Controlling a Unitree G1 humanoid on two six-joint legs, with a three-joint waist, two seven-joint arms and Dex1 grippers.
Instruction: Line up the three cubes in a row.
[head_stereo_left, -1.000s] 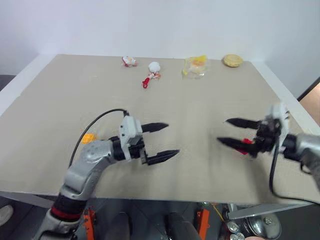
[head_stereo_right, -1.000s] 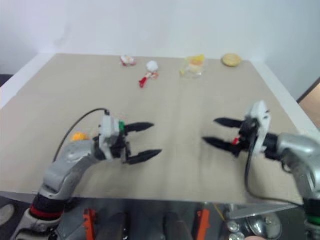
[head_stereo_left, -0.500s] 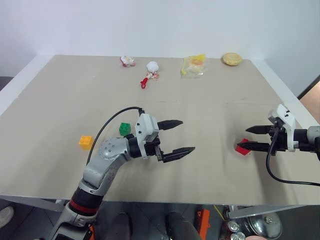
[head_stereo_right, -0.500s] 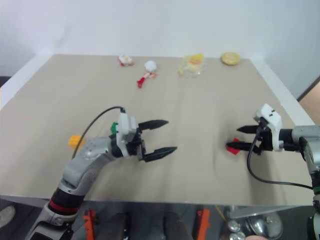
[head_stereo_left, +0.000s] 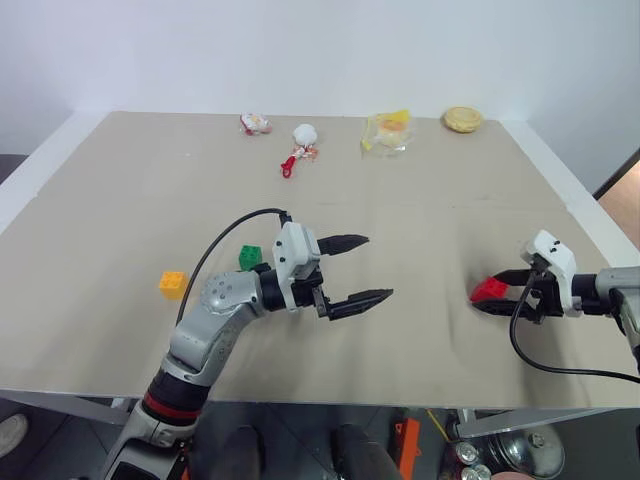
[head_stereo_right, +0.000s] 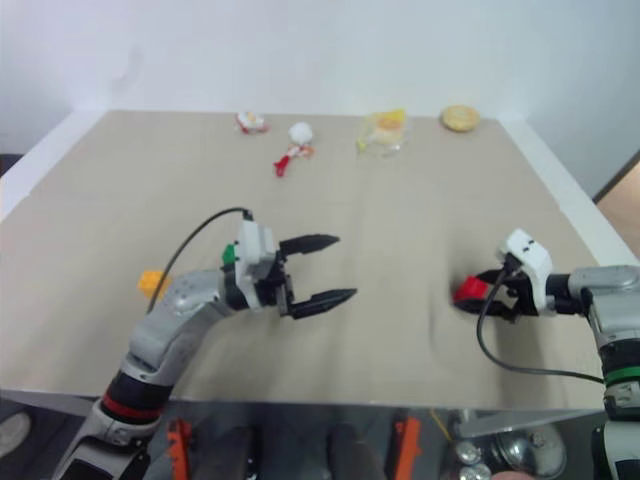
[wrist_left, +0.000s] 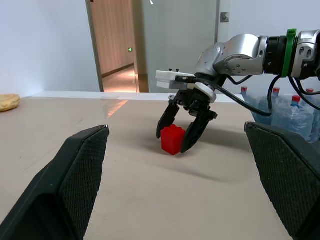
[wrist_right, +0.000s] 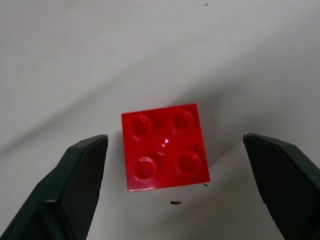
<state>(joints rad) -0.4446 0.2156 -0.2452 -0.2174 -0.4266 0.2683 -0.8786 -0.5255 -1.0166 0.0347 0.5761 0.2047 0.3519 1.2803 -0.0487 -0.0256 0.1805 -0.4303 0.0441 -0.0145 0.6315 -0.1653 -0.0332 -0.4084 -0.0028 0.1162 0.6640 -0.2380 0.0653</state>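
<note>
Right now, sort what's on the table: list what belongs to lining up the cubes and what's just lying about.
For the job:
- red cube, between the right gripper's open fingers
- green cube
- orange-yellow cube

Lying about, along the far edge:
- crinkled yellow packet
- white ball with red piece
- small red-and-white item
- round tan item

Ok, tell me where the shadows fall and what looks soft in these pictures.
Right wrist view: the red cube is crisp, and its shadow spreads past its upper right corner. Left wrist view: a soft shadow lies on the table beside the right claw. Right eye view: the far snacks look hazy.
</note>
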